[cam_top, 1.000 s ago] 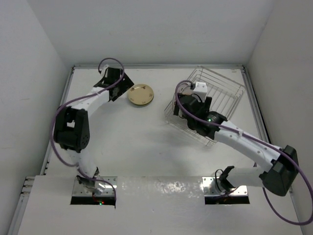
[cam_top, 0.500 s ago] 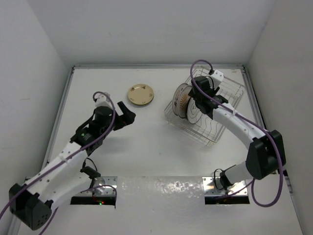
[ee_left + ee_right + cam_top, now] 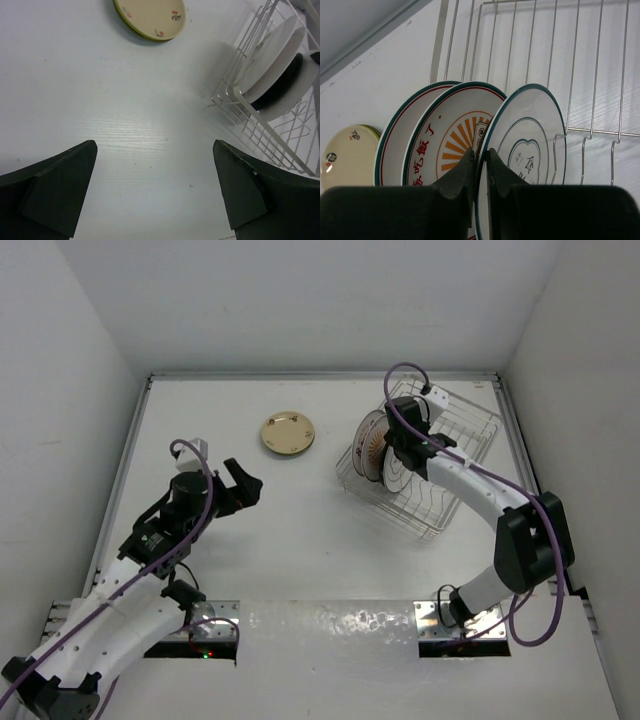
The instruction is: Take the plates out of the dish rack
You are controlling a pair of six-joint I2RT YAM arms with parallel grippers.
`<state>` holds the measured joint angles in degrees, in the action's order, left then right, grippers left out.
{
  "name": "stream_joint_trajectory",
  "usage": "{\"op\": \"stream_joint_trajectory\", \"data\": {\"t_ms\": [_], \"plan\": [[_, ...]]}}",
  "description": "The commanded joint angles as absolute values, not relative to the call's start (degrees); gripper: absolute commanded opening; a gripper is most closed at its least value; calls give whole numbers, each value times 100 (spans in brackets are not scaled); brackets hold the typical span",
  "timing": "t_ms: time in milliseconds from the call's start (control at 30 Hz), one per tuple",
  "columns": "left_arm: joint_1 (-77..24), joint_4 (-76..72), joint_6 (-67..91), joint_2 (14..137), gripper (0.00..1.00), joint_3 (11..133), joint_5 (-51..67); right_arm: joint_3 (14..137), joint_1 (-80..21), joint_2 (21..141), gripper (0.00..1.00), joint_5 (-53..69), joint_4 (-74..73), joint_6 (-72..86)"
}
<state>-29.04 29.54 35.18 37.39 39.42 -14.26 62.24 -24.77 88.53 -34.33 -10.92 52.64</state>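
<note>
Plates (image 3: 373, 445) stood on edge in the dish rack (image 3: 470, 430), which sat askew in the far right corner of the desk (image 3: 300, 540). Three showed in the right wrist view, packed close. In front was a white emblem plate (image 3: 530, 145) with a teal rim and a teal outline at its middle. Just behind it was a sunburst plate (image 3: 452, 145) with orange rays and red characters, and behind that a third plate (image 3: 395, 145) with teal and red rim lines.

The right arm (image 3: 470, 495) reached over the rack. The right jaws were nearly closed, pinching the upper rim of the emblem plate — one finger (image 3: 502, 180) on its face, the other between it and the sunburst plate.

Outside the rack, a cream plate (image 3: 288, 433) with small red marks lay flat near the far edge of the desk. It was left of the rack and well apart from it, with a green edge showing under its rim.

The left arm (image 3: 150, 540) bent over the near left part of the desk. The left jaws hung wide apart and empty above bare desk, their fingers (image 3: 55, 185) at either side of the wrist view. In that view a dark shape (image 3: 280, 85) sat against the plates' backs — plate or arm, it could not be told.
</note>
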Motion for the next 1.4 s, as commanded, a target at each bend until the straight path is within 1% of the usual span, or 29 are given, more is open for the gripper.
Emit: {"op": "stream_joint_trajectory", "data": {"t_ms": [0, 100, 233, 400, 567, 700, 800, 833, 933, 967, 1000, 1033, 1067, 1100, 1167, 1200, 1267, 1300, 1367], "plan": [[-2883, 2874, 3419, 3814, 98, 3999, -1354, 6109, -2452, 8570, 9, -3665, -949, 5537], [-2874, 2813, 3428, 3849, 98, 3955, -1292, 6065, -2443, 8447, 0, -3840, -984, 5669], [-2883, 2812, 3428, 3858, 98, 3955, -1292, 5994, -2443, 8253, 0, -4034, -985, 5888], [-2874, 2865, 3463, 3788, 98, 3999, -1345, 6082, -2452, 7832, 0, -4087, -870, 5775], [-2883, 2874, 3621, 3700, 99, 4069, -1345, 6573, -2452, 7471, 0, -3798, -1036, 5125], [-2874, 2839, 3875, 3595, 99, 4297, -1003, 6960, -2522, 7059, 0, -3446, -1362, 4257], [-2883, 2681, 4025, 3454, 100, 4473, -634, 7013, -2592, 6725, 0, -2858, -1231, 3501], [-2883, 2672, 4086, 3384, 100, 4587, -528, 7040, -2610, 6645, 0, -2056, -1152, 2750], [-2874, 2663, 4394, 3252, 100, 4754, -475, 6917, -2812, 6302, 0, -805, -1046, 1252], [-2883, 2576, 4586, 3139, 100, 4755, -475, 6978, -2908, 6284, 0, 201, -1403, 891], [-2874, 2488, 4701, 3085, 100, 4703, -414, 7170, -3283, 6310, 0, 437, -2068, 157], [-2883, 2383, 4807, 3015, 100, 4676, -335, 7250, -3626, 6328, 0, 361, -2344, -329], [-2883, 2277, 4947, 3006, 100, 4684, -264, 7251, -4396, 6319, 0, -162, -2521, -760], [-2883, 2285, 4974, 3015, 100, 4772, -211, 7103, -4751, 6311, 0, -393, -2618, -1435], [-2883, 2573, 5001, 3032, 100, 4912, -385, 6944, -5280, 6389, 0, -623, -2786, -1888], [-2883, 2784, 5010, 3032, 100, 5113, -917, 6778, -5691, 6442, 0, -746, -2769, -2151], [-2874, 3301, 5010, 2945, 100, 5299, -1552, 6619, -6150, 6661, 0, -704, -2585, -2311], [-2883, 3470, 4958, 2910, 100, 5500, -2313, 6427, -6300, 6740, 0, -599, -2471, -2442], [-2883, 4006, 4869, 2865, 100, 5694, -3107, 6180, -6634, 7013, 0, -624, -1822, -2461]]}}
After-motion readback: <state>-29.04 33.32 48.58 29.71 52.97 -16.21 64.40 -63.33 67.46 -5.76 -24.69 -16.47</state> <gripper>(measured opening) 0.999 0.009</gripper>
